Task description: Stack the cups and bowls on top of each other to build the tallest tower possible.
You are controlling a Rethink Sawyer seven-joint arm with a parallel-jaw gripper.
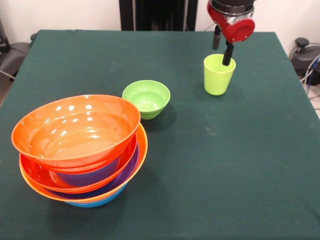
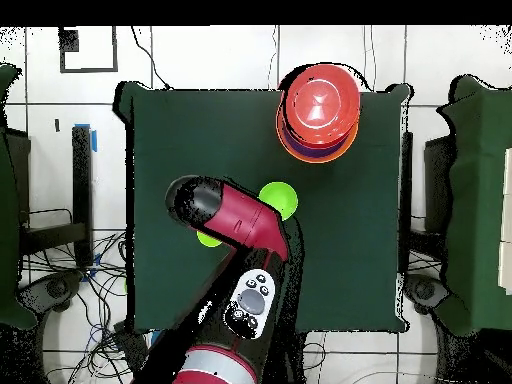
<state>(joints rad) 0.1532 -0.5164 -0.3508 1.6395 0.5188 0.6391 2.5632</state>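
The lime-green cup (image 1: 218, 75) stands upright at the table's far right in the front view. My gripper (image 1: 222, 46) is over its rim, open: both black fingers hang above the cup. The small lime-green bowl (image 1: 146, 98) sits upright left of the cup, apart from it. The tower (image 1: 80, 150) of nested orange, red-orange, purple and blue bowls stands at the near left, its top orange bowl tilted. In the overhead view the arm (image 2: 235, 220) hides most of the cup (image 2: 208, 238); the green bowl (image 2: 281, 199) and the tower (image 2: 318, 112) show.
The dark green table (image 1: 225, 165) carries only these things. Cables and black stands (image 2: 60, 270) lie on the floor beside the table. The robot's pedestal (image 1: 157, 15) stands at the far edge.
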